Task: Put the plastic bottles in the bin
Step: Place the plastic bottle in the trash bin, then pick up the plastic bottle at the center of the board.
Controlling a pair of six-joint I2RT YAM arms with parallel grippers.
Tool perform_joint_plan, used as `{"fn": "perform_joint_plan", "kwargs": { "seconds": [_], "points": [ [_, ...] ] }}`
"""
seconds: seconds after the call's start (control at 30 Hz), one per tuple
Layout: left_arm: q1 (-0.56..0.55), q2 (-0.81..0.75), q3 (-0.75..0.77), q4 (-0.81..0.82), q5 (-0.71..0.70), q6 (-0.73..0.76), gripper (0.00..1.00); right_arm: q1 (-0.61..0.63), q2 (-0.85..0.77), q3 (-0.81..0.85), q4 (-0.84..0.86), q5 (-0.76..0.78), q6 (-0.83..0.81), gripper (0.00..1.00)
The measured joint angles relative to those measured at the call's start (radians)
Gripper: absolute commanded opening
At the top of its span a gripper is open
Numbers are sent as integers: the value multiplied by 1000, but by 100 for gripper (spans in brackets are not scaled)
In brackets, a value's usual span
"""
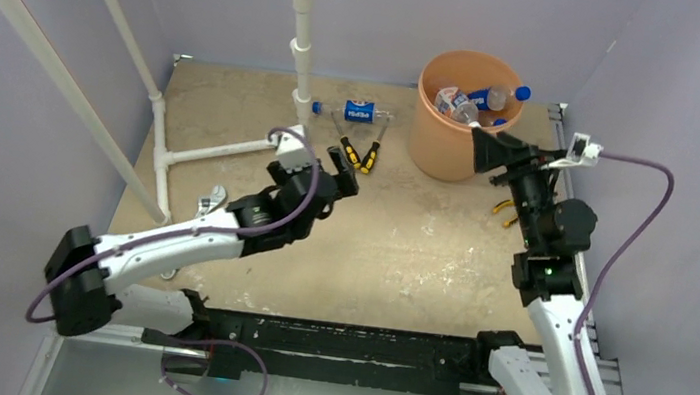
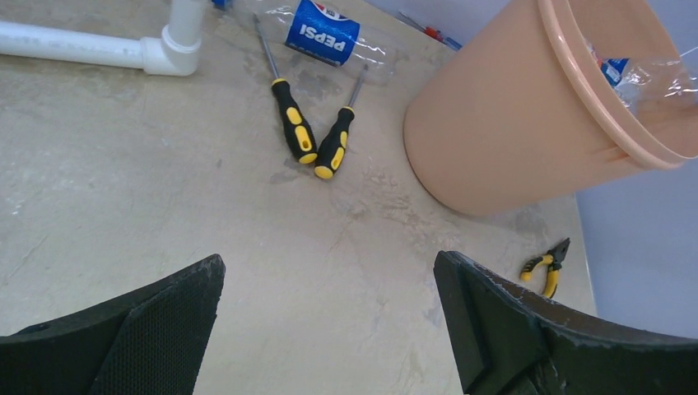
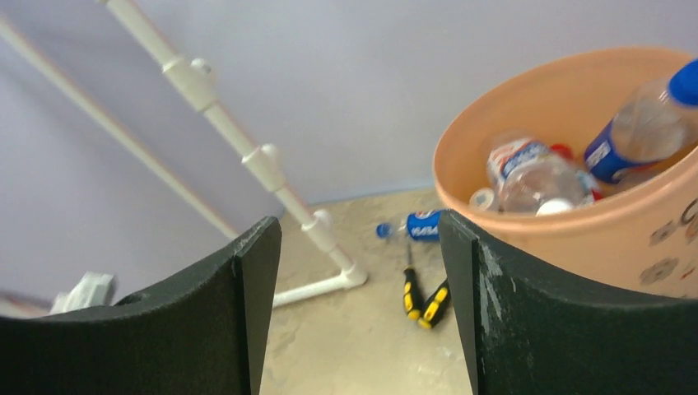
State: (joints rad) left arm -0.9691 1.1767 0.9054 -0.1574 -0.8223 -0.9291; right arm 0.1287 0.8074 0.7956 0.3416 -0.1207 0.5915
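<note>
One bottle (image 1: 357,112) is seen lying on table (image 1: 399,254), long axis crosswise, cap to L, straight ahead of L gripper (image 1: 345,171), screwdrivers (image 1: 359,154) between. L gripper is held wide apart, empty; nearer arm. R gripper (image 1: 483,145): fingers parted, nothing held, by bin (image 1: 438,148) rim; other bottles (image 1: 454,100) inside.

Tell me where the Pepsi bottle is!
In the top view the Pepsi bottle lies far back, between the white pipe and orange bin, behind two screwdrivers.
</note>
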Motion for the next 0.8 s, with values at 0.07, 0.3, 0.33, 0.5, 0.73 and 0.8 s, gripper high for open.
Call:
{"fn": "perform_joint_plan", "kwargs": {
  "seconds": [0.07, 0.3, 0.33, 0.5, 0.73, 0.8],
  "points": [
    [8, 117, 85, -11, -2, -15, 99, 3, -64, -73, 7, -38, 19, 73],
    [56, 468, 343, -93, -8, -162, 100, 45, -277, -219, -127, -55, 17, 73],
    [66, 508, 376, -106, -8, -181, 99, 55, -292, -222, -140, -50, 12, 72],
    [138, 735, 569, -137, 13, -291, 98, 71, -353, -258, -201, -19, 0, 72],
    [214, 965, 709, -75, 45, -444, 99, 83, -459, -351, -262, -13, 11, 72],
    [227, 1020, 750, -49, 61, -480, 99, 87, -490, -359, -278, -13, 10, 72]
  ]
}}
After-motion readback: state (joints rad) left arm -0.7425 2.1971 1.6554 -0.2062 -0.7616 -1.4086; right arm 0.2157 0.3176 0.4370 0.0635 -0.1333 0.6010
